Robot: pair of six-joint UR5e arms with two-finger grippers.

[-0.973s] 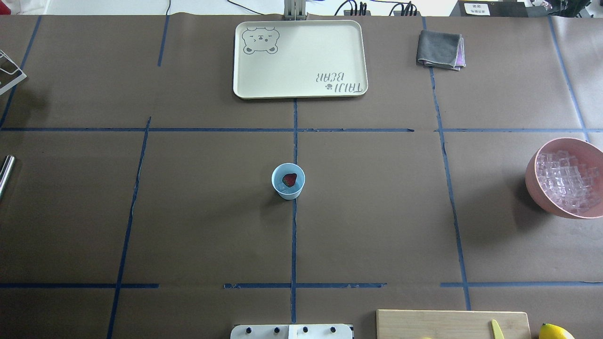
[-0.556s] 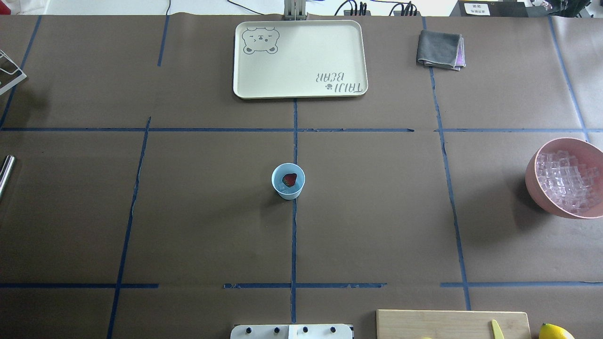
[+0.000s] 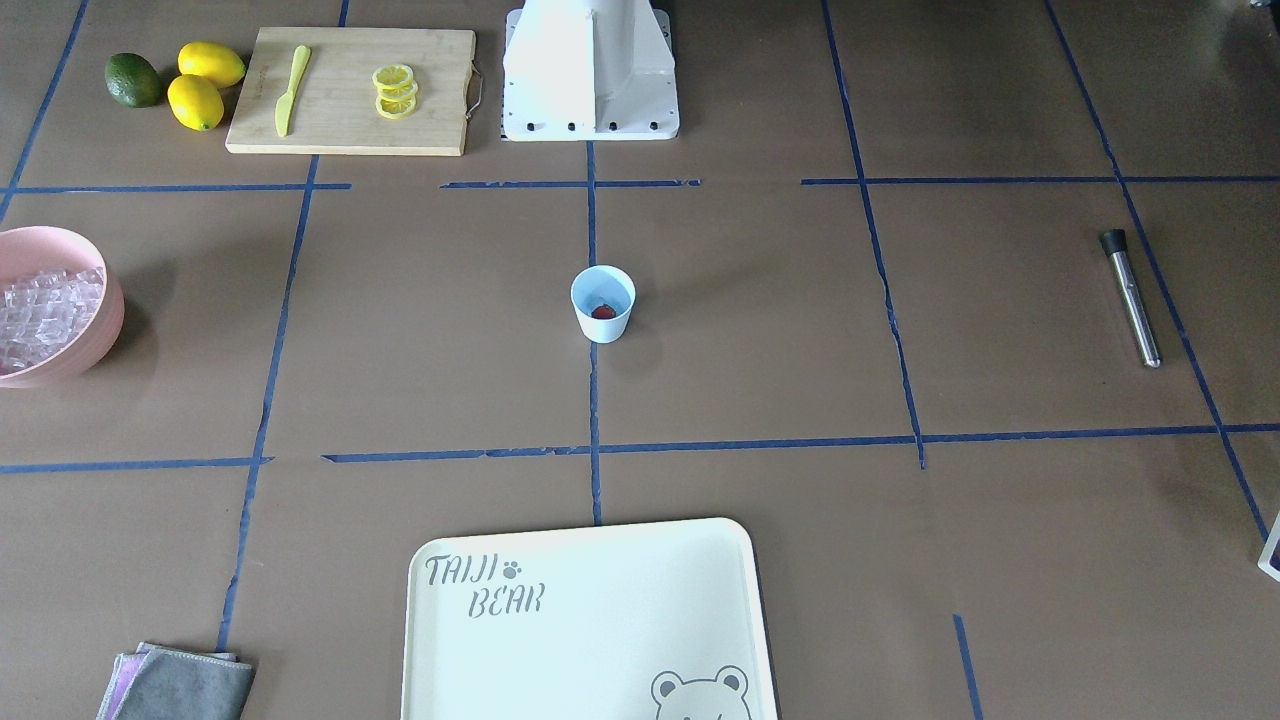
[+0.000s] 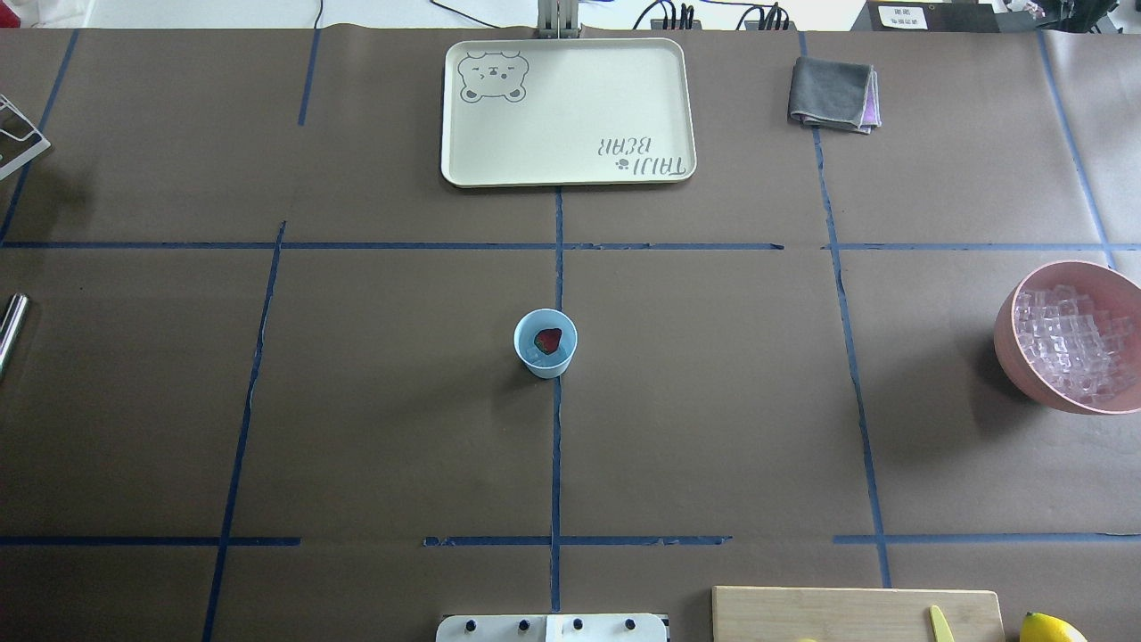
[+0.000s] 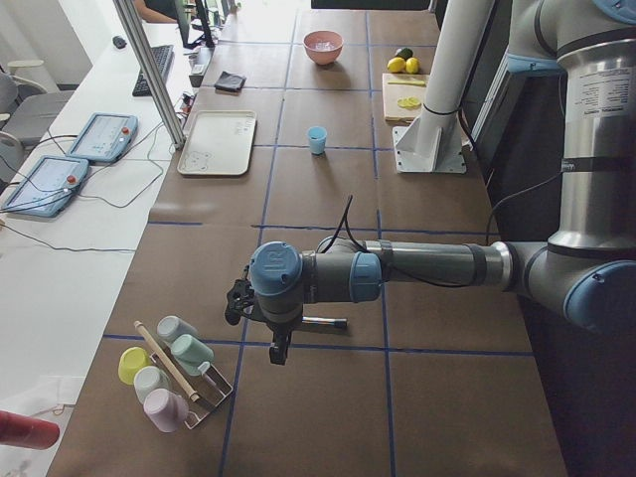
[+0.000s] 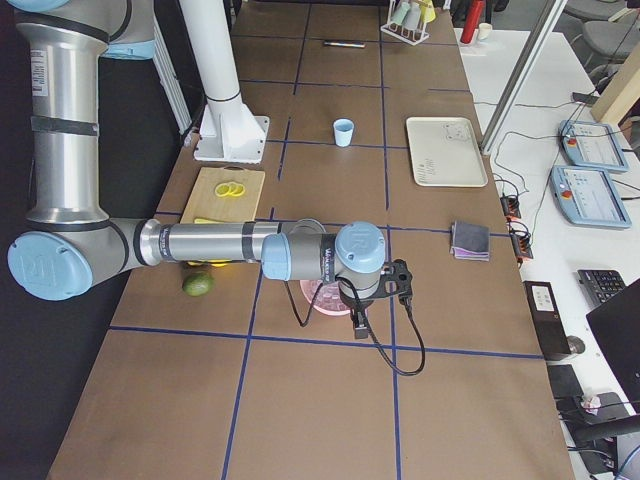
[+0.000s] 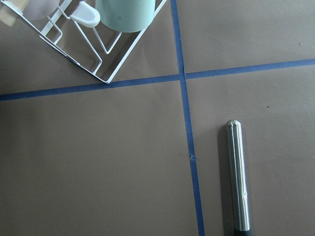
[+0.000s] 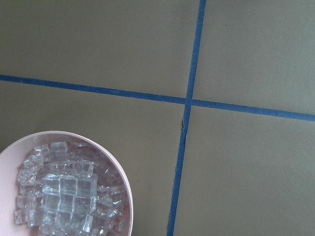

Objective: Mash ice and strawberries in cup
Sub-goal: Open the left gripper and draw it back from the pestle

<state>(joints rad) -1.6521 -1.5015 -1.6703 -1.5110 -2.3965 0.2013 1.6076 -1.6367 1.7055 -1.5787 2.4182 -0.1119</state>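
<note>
The light-blue cup (image 4: 545,360) stands upright at the table's middle, also in the front view (image 3: 603,325). A red strawberry (image 4: 548,340) lies inside it. Ice (image 4: 1070,343) fills the pink bowl (image 4: 1005,352) at the right edge, and it shows in the right wrist view (image 8: 64,191). I cannot make out any ice in the cup. My left gripper (image 5: 278,350) hangs above a metal muddler (image 7: 237,182) at the far left. My right gripper (image 6: 358,325) hangs by the pink bowl. Both show only in the side views, so I cannot tell whether they are open or closed, but both are empty.
A cream tray (image 4: 567,111) lies at the far middle and a grey cloth (image 4: 833,93) at the far right. A cutting board (image 3: 350,90) with a knife, lemon slices, lemons and an avocado sits near the base. A wire rack of cups (image 5: 174,373) stands at the far left.
</note>
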